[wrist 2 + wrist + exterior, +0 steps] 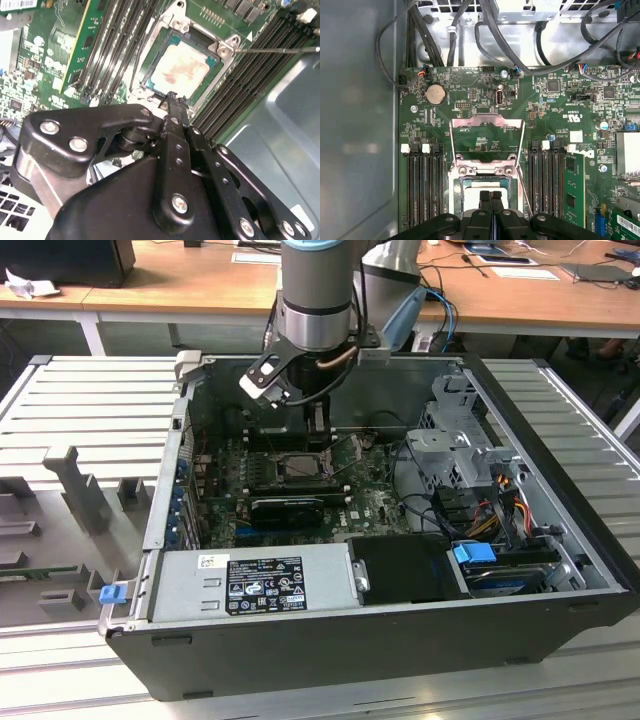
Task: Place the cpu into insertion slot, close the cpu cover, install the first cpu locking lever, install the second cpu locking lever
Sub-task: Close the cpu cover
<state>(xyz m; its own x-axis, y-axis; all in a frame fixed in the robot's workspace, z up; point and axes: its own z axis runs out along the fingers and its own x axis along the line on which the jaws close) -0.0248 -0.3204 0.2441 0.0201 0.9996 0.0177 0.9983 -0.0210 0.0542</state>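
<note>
We find the cpu (180,70) seated in the insertion slot (192,36); the cpu cover (487,118) lies open; the gripper (490,194) hovers above, fingers (484,201) pressed together, empty.

No print can be read with certainty. In the exterior view, the power supply (250,580), on the near side of the insertion slot (300,465), carries a black label (265,585) crowded with small white print and marks, and a small white label (212,562) just beside it. In the first wrist view, the motherboard (470,90) bears fine white lettering (572,117) around the insertion slot (465,172), and a small white sticker (576,136) sits near that lettering.
</note>
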